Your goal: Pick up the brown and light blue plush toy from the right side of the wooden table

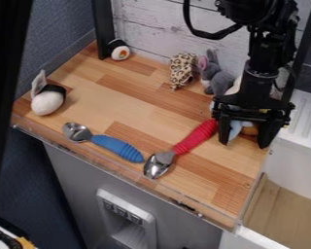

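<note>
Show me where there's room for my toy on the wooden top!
The biggest bare patch is the middle, between the blue-handled spoon and the spotted toy. Another lies in the near right corner, beside the red-handled spoon. It's crowded at the back right, where the gray toy and the gripper are.

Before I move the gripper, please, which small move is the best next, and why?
Probably settle the gripper around the brown and light blue plush toy, with the fingers apart: they are open, and the spoon's handle end appears beside one finger, not between them.
</note>
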Tool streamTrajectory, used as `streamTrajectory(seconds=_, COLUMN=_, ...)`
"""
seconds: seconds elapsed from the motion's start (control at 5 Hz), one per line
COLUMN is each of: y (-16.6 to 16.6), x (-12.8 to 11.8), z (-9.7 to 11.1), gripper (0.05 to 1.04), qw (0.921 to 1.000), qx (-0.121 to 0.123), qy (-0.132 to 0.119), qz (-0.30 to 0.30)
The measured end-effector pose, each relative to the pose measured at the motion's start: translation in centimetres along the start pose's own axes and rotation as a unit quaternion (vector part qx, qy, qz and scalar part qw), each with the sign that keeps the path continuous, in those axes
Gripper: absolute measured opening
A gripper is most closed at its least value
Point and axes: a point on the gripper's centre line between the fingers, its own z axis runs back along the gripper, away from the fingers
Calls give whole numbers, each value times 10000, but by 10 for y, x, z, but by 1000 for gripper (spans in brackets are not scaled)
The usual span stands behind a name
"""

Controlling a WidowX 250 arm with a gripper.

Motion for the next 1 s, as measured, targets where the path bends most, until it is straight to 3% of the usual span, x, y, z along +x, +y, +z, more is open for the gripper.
streamTrajectory(seconds=0.6, y=-4, x=9, z=-3, gripper=223, qw=9992, qx=0, qy=-19, qz=-393)
streamTrajectory(seconds=0.8, y=-9, x=15, z=-2, gripper=89, qw=9992, qx=-25, qy=-67, qz=-393)
streamTrajectory(seconds=1.0, y=-12, x=20, z=-1, gripper=64, qw=9994, qx=-49, qy=-97, qz=-335)
